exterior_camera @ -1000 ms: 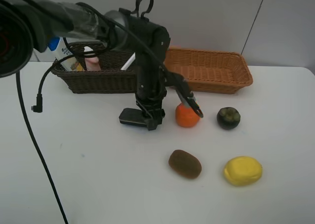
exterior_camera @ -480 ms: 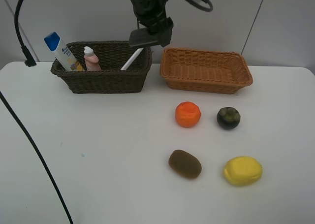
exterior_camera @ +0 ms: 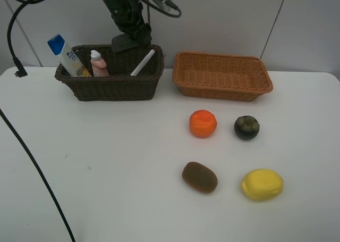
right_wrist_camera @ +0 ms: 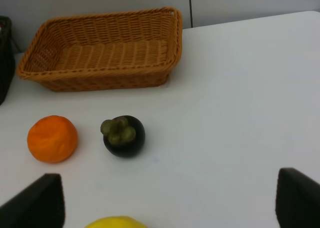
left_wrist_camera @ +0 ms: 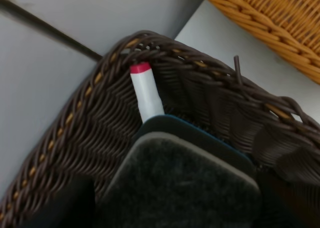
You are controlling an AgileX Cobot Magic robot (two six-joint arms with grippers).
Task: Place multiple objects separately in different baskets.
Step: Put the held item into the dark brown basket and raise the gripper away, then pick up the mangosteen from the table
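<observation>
My left gripper is shut on the dark grey eraser block, hanging just above the right half of the dark brown basket. Inside that basket stand the shampoo bottle, the pink bottle and the white marker. The orange-tan basket holds nothing. On the table lie the orange, mangosteen, kiwi and lemon. My right gripper is open, held well above table height.
A black cable trails down the left side of the white table. A grey wall stands right behind both baskets.
My left arm has lifted the eraser block from the table beside the orange and carried it back and left, over the dark brown basket. The fruits have not moved.
</observation>
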